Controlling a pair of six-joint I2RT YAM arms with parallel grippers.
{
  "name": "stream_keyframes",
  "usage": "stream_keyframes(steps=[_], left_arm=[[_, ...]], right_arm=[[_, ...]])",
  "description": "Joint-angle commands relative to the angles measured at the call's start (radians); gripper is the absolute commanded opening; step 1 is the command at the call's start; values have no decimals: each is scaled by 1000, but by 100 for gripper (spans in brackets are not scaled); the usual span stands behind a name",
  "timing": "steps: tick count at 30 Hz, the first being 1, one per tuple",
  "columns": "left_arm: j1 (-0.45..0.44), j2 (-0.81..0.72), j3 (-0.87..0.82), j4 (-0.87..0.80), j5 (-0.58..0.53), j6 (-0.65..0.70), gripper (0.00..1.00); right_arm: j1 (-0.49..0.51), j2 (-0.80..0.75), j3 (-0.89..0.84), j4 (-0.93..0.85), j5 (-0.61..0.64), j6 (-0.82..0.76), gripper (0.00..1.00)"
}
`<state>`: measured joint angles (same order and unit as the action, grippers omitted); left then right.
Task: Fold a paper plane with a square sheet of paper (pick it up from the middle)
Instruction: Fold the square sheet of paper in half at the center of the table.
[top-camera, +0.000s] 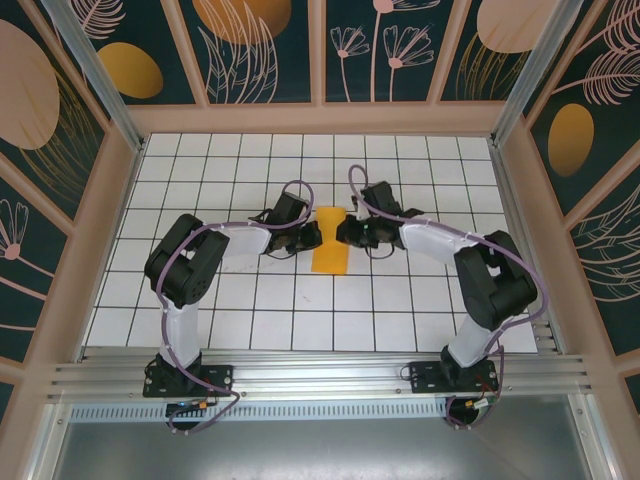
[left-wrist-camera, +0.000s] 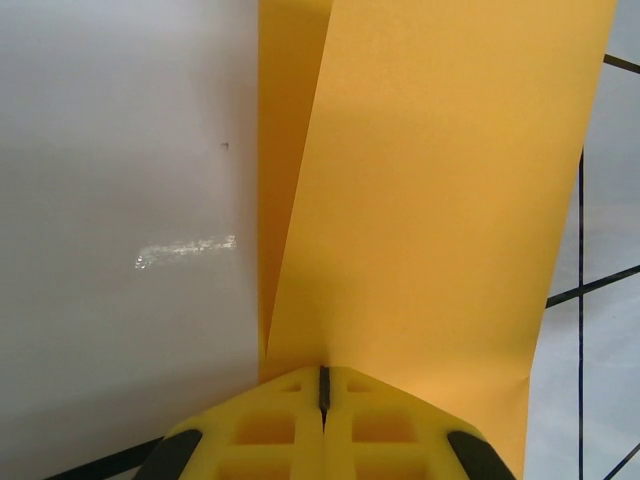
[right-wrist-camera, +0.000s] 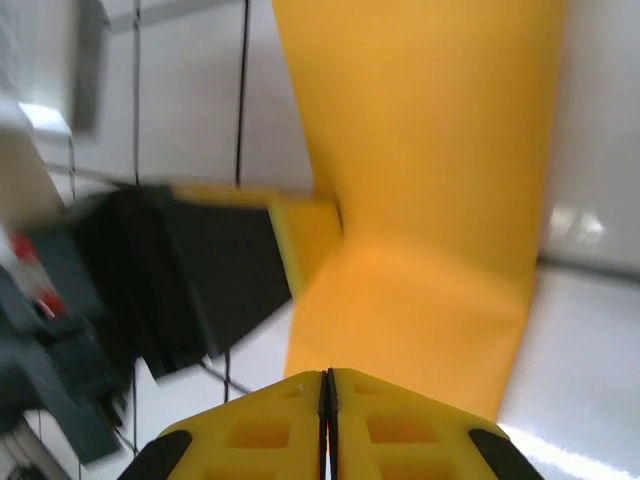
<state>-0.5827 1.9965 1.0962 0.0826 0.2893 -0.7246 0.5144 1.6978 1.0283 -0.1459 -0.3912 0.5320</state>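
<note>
Reaching in from nine o'clock in the top view, the left gripper (top-camera: 312, 236) is pinching the left edge of the sheet of paper (top-camera: 331, 257) at its narrow waist, with its jaws closed flat on the orange-yellow sheet. In the left wrist view, the left gripper (left-wrist-camera: 322, 372) is pressing its yellow fingers (left-wrist-camera: 285, 400) together, and the sheet of paper (left-wrist-camera: 430, 180) is spreading out from between them toward twelve o'clock, a folded layer overlapping along its left side. The sheet is sitting over the middle of the white gridded table (top-camera: 250, 310), partly hidden by the two grippers and flaring wider toward six o'clock; whether it is lifting clear of the table I cannot tell. Coming in from three o'clock, the right gripper (top-camera: 347, 233) is hovering by the opposite edge at the same waist. In the right wrist view, the right gripper (right-wrist-camera: 327, 378) is hovering over the sheet of paper (right-wrist-camera: 430, 150), while the left gripper (right-wrist-camera: 305, 235) is touching the sheet's edge at nine o'clock.
</note>
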Motion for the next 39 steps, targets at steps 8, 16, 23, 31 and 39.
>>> stream_keyframes(steps=[8,16,23,31,39], left_arm=[[8,81,-42,-164,-111,37,1],[8,79,-47,-169,-113,39,0],[7,77,-53,-170,-114,42,0],[8,78,-47,-176,-114,41,0],[8,75,-50,-178,-116,41,0]], right_arm=[[-43,212,155,23,8,-55,11],[-84,290,143,19,85,-46,10],[-88,264,183,17,12,-35,10],[-97,315,259,17,6,-36,10],[-113,382,274,11,75,-35,10]])
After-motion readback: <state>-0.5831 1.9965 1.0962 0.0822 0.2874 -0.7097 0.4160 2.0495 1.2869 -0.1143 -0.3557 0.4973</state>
